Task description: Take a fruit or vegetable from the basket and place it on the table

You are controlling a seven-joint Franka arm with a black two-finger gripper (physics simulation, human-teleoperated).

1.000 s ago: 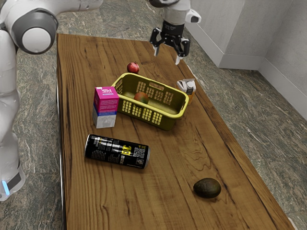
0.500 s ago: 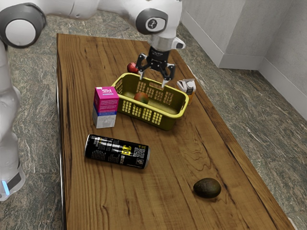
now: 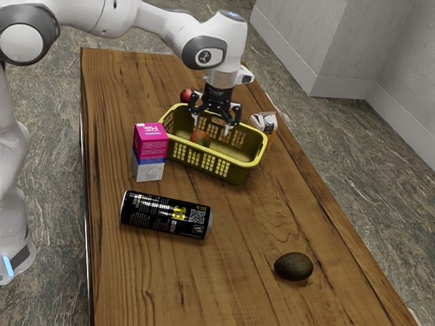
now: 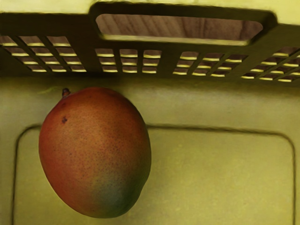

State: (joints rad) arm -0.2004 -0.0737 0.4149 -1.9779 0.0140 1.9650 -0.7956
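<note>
Mango (image 3: 200,140) is lying inside the yellow-green basket (image 3: 234,171), on its bottom, in the part nearer to the milk carton (image 3: 149,155). Its skin is turning from orange-red to green toward one end, and its small stem is pointing to a basket wall with a wide hand hole. Through this hole, wood is showing.

The robot's arm (image 3: 153,20) is reaching in from the exterior view's left, and the black claw (image 3: 212,128) is hanging over the basket, pointing downward. Its two fingers are standing spread, with free space between them, and they are pinching nothing. One fingertip is hanging above the mango, or nearly so; from where I am standing, I cannot say exactly how deep the tips are reaching past the rim.

Around the basket, other things are resting on the wooden table (image 3: 245,285). The pink, blue and white milk carton is standing upright just beside the basket. A black can (image 3: 166,214) is lying on its side, nearer to me. An avocado (image 3: 293,267) is lying well apart from the others. Behind the basket, a red fruit (image 3: 186,96) is sitting, and a small white and orange carton (image 3: 265,123) is standing beside the basket's far corner.
</note>
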